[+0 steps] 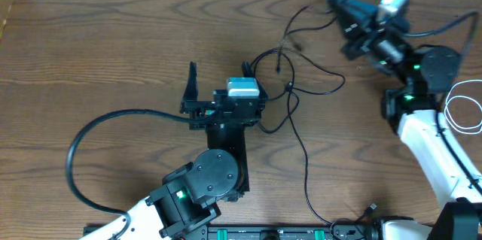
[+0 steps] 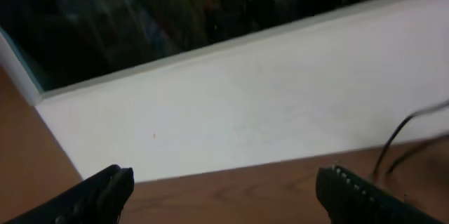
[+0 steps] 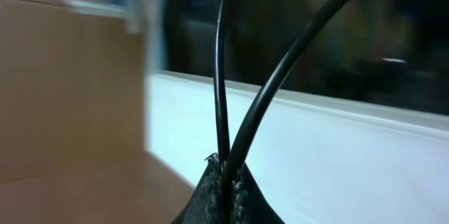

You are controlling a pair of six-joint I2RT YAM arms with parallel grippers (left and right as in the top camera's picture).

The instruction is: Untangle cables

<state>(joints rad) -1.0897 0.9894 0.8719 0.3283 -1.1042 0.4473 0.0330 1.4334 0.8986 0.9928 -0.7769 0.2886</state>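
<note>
Right end effector, at one o'clock on the worktop, is pinched tight on the black cable. In the right wrist view two thin glossy strands rise from its closed tips. From there the black cable trails toward seven o'clock in loose, crossing loops beside the left end effector, then runs as a single line to the worktop's five o'clock edge. The left end effector stands wide apart and holds nothing, with a bit of black cable at its three o'clock. The white cable lies coiled at the three o'clock edge, well apart from the black loops.
</note>
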